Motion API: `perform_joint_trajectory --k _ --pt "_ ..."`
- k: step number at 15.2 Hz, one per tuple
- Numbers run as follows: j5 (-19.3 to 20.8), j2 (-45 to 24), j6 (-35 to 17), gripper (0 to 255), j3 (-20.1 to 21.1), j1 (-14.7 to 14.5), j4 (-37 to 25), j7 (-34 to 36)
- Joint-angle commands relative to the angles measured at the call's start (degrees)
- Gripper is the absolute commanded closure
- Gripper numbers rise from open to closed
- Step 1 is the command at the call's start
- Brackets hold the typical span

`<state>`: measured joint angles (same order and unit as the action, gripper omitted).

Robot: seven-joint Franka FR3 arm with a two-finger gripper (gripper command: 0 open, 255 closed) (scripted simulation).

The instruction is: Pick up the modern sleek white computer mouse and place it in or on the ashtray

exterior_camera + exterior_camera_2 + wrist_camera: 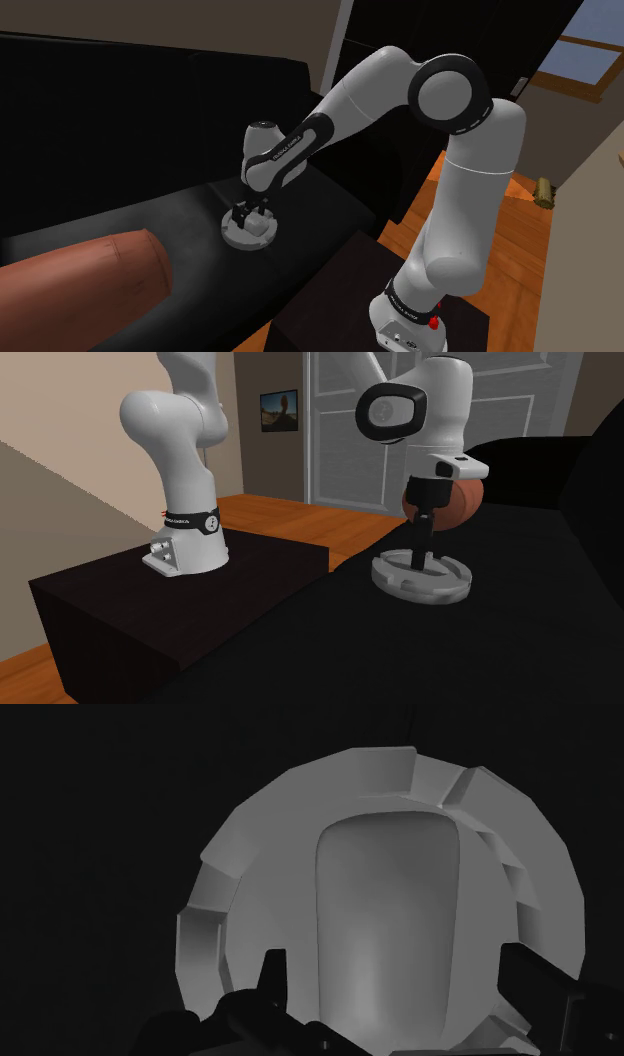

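A pale grey round ashtray (250, 864) with notched rim lies on a black surface. The smooth white computer mouse (390, 904) rests inside it, lengthwise between my fingers. My gripper (395, 979) hangs just over the mouse, open, with a gap between each black finger (272, 974) and the mouse's sides. In the shoulder view the gripper (245, 212) points down into the ashtray (232, 236). From the second exterior view the gripper (420, 557) stands upright over the middle of the ashtray (385, 577).
A reddish-brown cylinder cushion (80, 285) lies at the shoulder view's lower left and shows behind the gripper as the cushion (462, 502). The black sofa back (120, 110) rises behind. My dark stand (180, 602) borders the surface, with wooden floor (520, 215) beyond.
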<state>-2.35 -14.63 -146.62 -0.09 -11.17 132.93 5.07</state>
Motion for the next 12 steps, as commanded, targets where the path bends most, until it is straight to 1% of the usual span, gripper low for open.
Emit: perform_joint_trajectory --k 1,4,12 --pt "0.09 1.66 1.78 0 -0.05 0.0 -0.11 0.07" --pt "0.33 5.99 6.85 0 -0.17 0.02 -0.85 0.23" --pt "0.33 5.99 6.85 0 -0.18 0.02 -0.85 0.22"
